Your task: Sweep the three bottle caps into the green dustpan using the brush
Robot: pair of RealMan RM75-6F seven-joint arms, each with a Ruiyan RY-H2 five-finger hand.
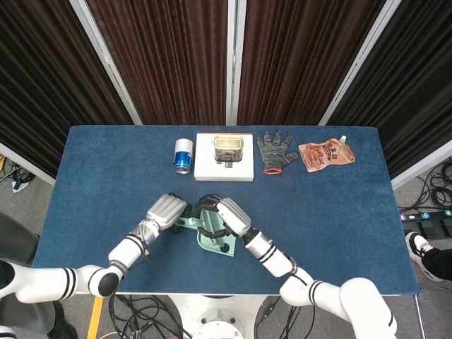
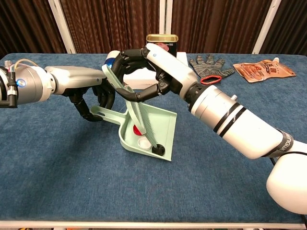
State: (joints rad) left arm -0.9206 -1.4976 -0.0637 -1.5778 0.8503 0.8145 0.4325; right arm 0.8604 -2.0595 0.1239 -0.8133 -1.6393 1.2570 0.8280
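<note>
Left hand (image 2: 93, 96) gripping the handle of the green dustpan (image 2: 163, 125), fingers (image 2: 106, 98) wrapped around it. Right hand (image 2: 144, 64) grasping the brush (image 2: 136, 115), fingers curled about its handle, bristles down inside the pan. Dustpan resting on the blue bench (image 2: 57, 163), near the front edge in the head view (image 1: 215, 240). Three caps lying in the pan by the bristles: red cap (image 2: 136, 130) partly hidden behind the brush, white cap (image 2: 143, 142) just in front of it, black cap (image 2: 159, 149) at the pan's near corner. At the back of the bench, from left to right: blue can (image 1: 183, 155) on its side, tin (image 1: 227, 147) upright on a white box (image 1: 205, 168), grey knit glove (image 1: 275, 150) with a red cuff, orange pouch (image 1: 326, 154) with a spout. Tin's label mostly black, with "808" partly readable in the chest view (image 2: 162, 40); the rest too small to read. Pouch printing not legible
</note>
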